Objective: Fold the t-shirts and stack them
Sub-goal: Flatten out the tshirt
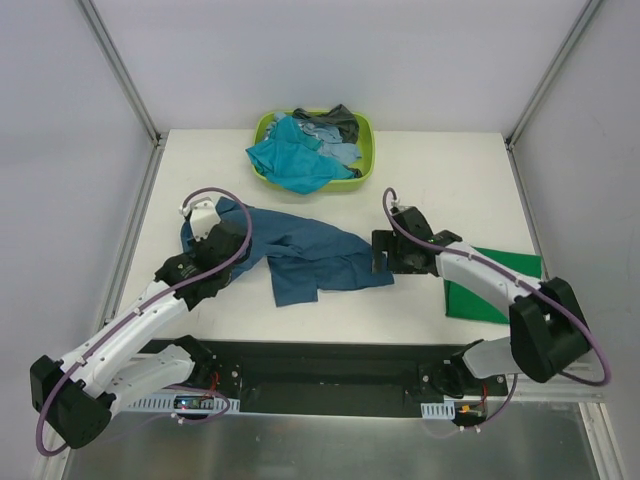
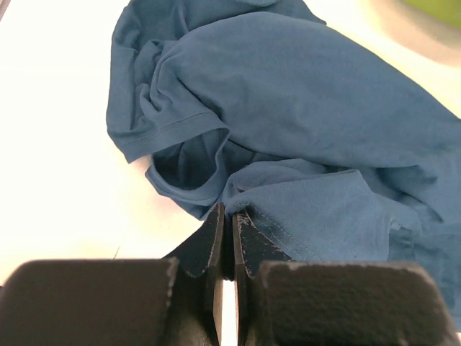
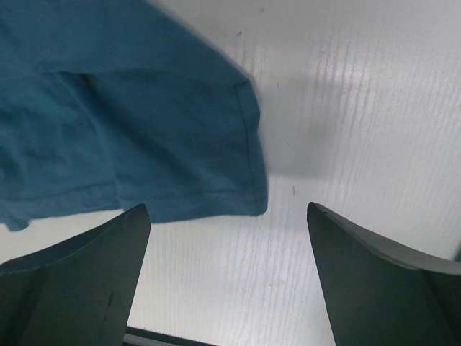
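A large dark blue t-shirt (image 1: 310, 258) lies crumpled in the middle of the white table (image 1: 440, 190). My left gripper (image 1: 236, 243) is at its left side, shut on a hemmed fold of the blue cloth (image 2: 302, 108), which is pinched between the fingertips (image 2: 248, 234). My right gripper (image 1: 382, 256) stands open just off the shirt's right end. In the right wrist view its hemmed corner (image 3: 144, 137) lies beyond the spread jaws (image 3: 227, 209), which hold nothing. A bright green t-shirt (image 1: 495, 285) lies flat at the right, partly under the right arm.
A lime-green basket (image 1: 366, 150) at the back centre holds teal (image 1: 290, 160), light blue (image 1: 335, 150) and dark grey (image 1: 340, 120) shirts heaped together. Metal frame posts stand at the table's back corners. A black base rail runs along the near edge.
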`<state>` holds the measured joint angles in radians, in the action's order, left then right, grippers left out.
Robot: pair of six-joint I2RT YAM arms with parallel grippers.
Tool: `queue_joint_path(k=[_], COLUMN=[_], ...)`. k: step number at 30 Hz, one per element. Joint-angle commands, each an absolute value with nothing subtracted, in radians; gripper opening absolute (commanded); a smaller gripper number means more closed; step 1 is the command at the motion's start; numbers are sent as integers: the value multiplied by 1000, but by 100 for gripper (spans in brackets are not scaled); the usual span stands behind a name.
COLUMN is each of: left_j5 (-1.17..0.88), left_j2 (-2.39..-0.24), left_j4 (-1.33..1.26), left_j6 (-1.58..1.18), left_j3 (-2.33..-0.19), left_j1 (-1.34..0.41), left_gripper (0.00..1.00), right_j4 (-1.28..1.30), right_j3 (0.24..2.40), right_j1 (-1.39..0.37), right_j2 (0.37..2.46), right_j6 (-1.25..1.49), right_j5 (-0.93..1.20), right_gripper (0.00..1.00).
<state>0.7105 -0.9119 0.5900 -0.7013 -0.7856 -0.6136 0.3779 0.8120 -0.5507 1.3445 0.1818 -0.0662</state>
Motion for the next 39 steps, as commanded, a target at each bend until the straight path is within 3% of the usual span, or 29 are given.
queue_joint_path(k=[1,7,14,22,32,39], left_j5=[755,755,749,759,781,865], left_j2=[-894,-913,-927,-922,-893,-870], left_j4=[604,604,604,604,606,618], left_j6=[-730,-741,-744,-747,-732,-634], left_j3=[-769,-762,-769,-755,-767,-955], left_j1=[-604,-601,-600,-595,-580,-569], left_gripper=[0,0,0,0,0,0], right_j4=[437,492,515,512,520,662], right_j3=[880,917,939,966,1011,1135], right_j1=[-572,-607,-650,-661,-661,-650], right_j2=[1445,1522,1588,1672,1695,1548], right_j6=[247,250,282,272,180,60], right_j5=[-146,-189,-241,-232,-386,-675], right_gripper=[91,80,74,49,0,0])
